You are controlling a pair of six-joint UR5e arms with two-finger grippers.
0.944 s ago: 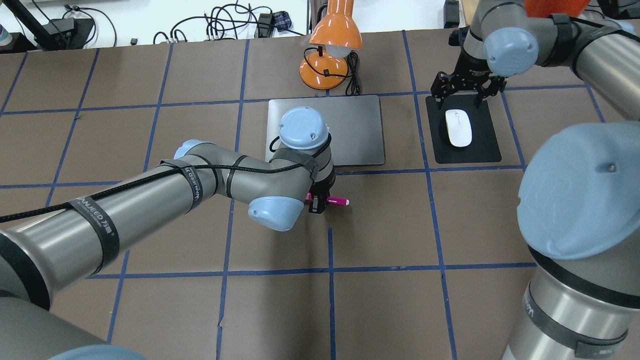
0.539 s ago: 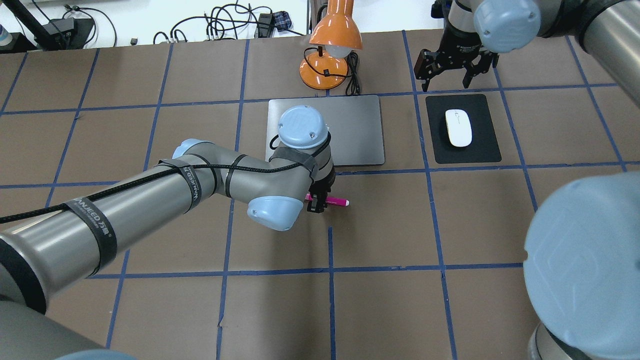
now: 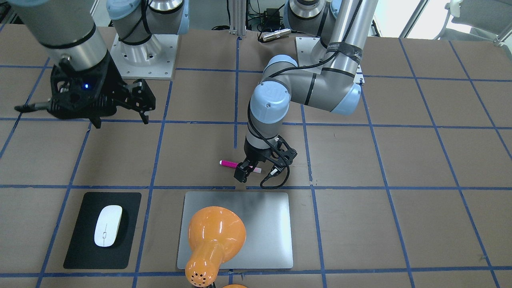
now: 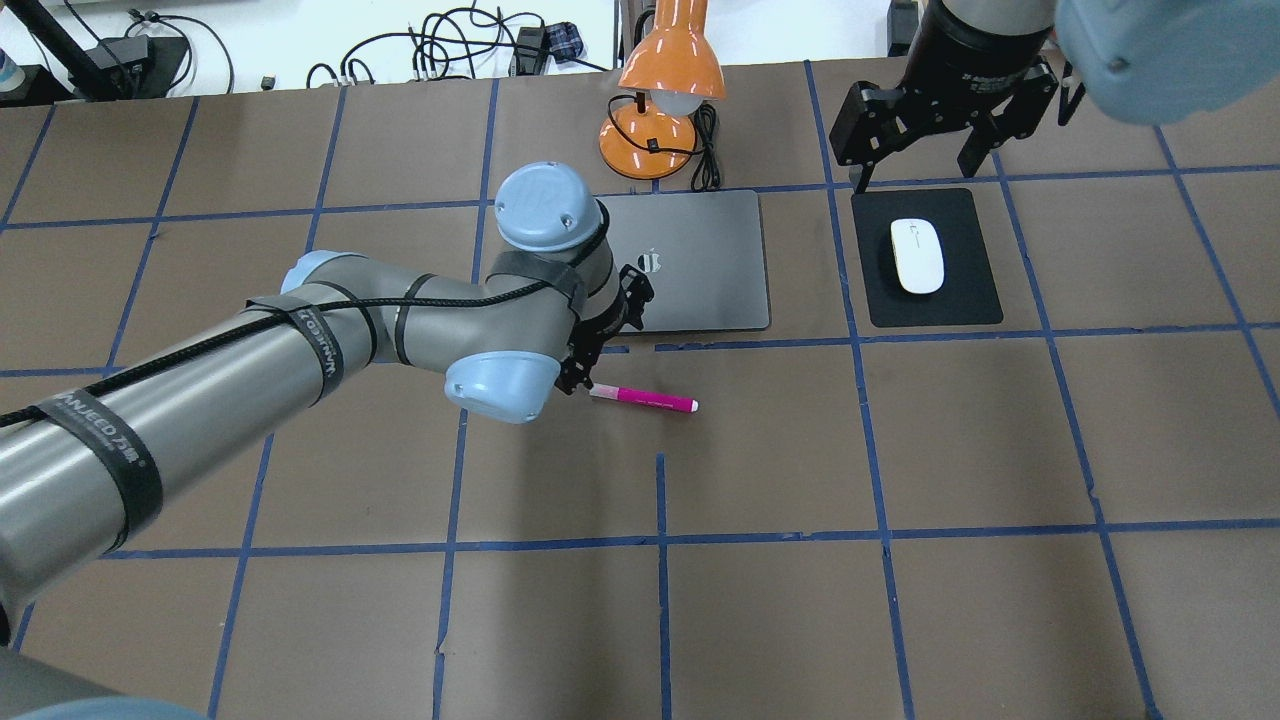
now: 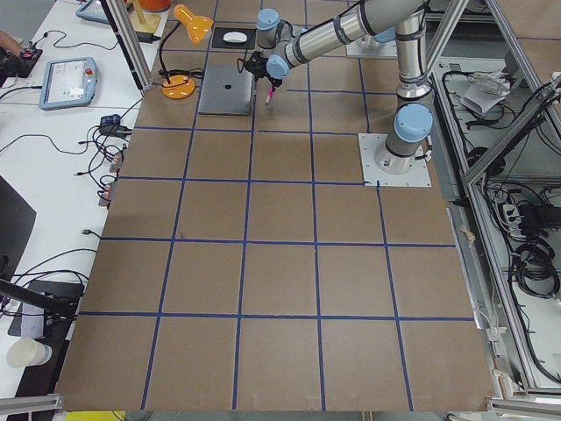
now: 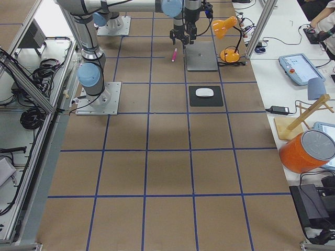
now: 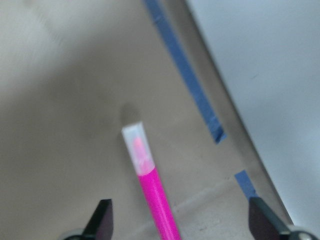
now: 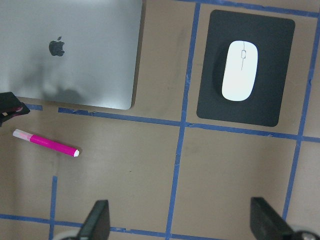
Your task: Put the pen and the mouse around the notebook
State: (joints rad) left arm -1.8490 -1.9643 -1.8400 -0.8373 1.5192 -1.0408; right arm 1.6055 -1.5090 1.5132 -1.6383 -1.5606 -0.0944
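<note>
Magenta against the brown paper, the pen [image 4: 645,400] lies flat on the table [image 4: 800,600], just beside the notebook [image 4: 710,290] on the edge nearest the robot, running roughly along it without touching. The left gripper [image 3: 258,167] hangs over the pen's pale cap end, its fingers spread wide. From its wrist camera the pen looks free on the table between the tips, so I take it as set down, not held.

The mouse [image 4: 917,255] sits on a black pad [image 4: 975,300] at the notebook's right, a strip of table between them. The right gripper [image 4: 925,140] hovers high above the table on the robot's side of the pad, wide apart and empty.

An orange lamp [image 4: 660,100] fills the far side, which likely explains why pen and mouse flank the near and right edges.
</note>
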